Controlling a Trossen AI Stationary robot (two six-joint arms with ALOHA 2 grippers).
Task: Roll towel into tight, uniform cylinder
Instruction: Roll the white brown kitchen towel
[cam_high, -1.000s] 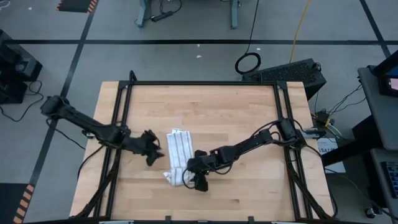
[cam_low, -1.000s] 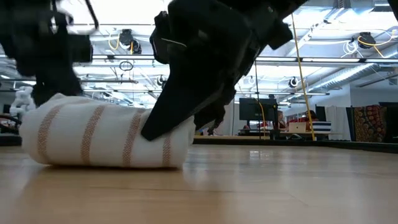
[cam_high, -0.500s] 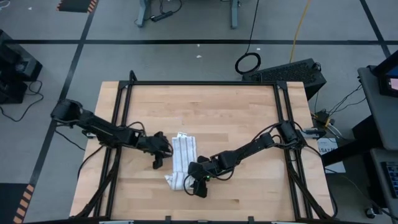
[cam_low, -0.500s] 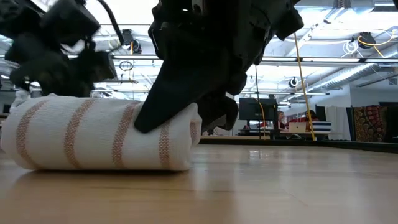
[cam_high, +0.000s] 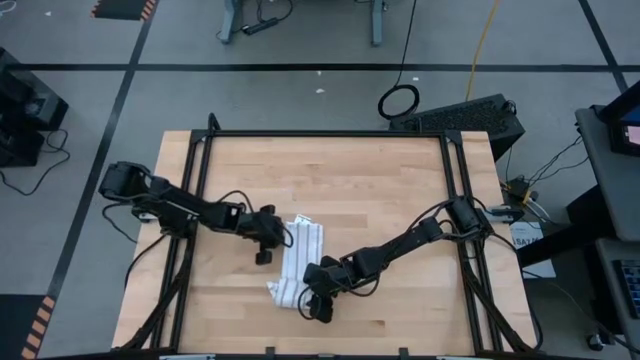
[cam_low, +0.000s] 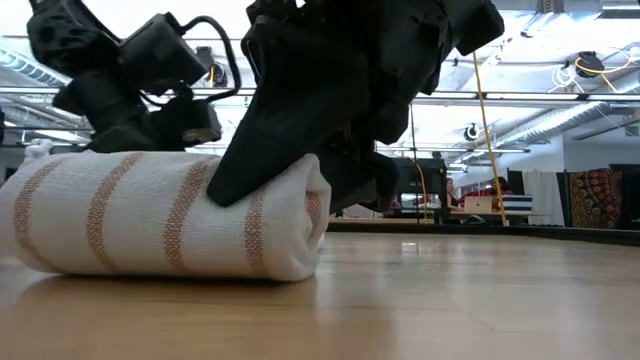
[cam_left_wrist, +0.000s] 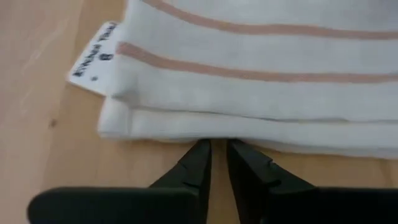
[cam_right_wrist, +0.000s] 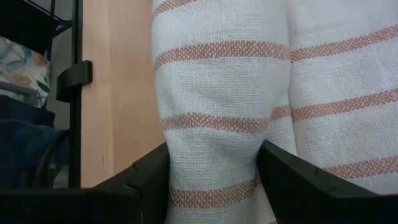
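The white towel (cam_high: 303, 243) with thin reddish-brown stripes lies on the wooden table, left of centre. Its near end is wound into a roll (cam_low: 150, 220), and its flat, folded far part rests on the wood with a label (cam_left_wrist: 93, 56) at one corner. My right gripper (cam_high: 312, 296) is shut on the roll. My left gripper (cam_left_wrist: 217, 144) is shut with nothing between its fingers. It slants down at the flat part's left long edge (cam_left_wrist: 186, 130), also seen from above (cam_high: 278, 240). My left gripper has its fingertips right at the flat part's folded left edge; whether they touch it I cannot tell. My right gripper pinches the roll (cam_right_wrist: 211, 124) between its two fingers (cam_right_wrist: 152, 177), one on either side, near the roll's right end. The fingers slant down from the table's right and lie across the roll. The roll rests on the table.
Black frame rails run along the table's left side (cam_high: 193, 200) and right side (cam_high: 462, 190). Bare wood (cam_high: 340, 170) lies beyond the towel toward the far edge and on the near right. A black stand and cables lie on the floor beyond the far edge.
My left gripper has moved toward the table's right and down to the towel's left edge, rolling about its own line, and its fingers have drawn together. My right gripper has turned on the roll, which has shifted slightly toward the near edge.
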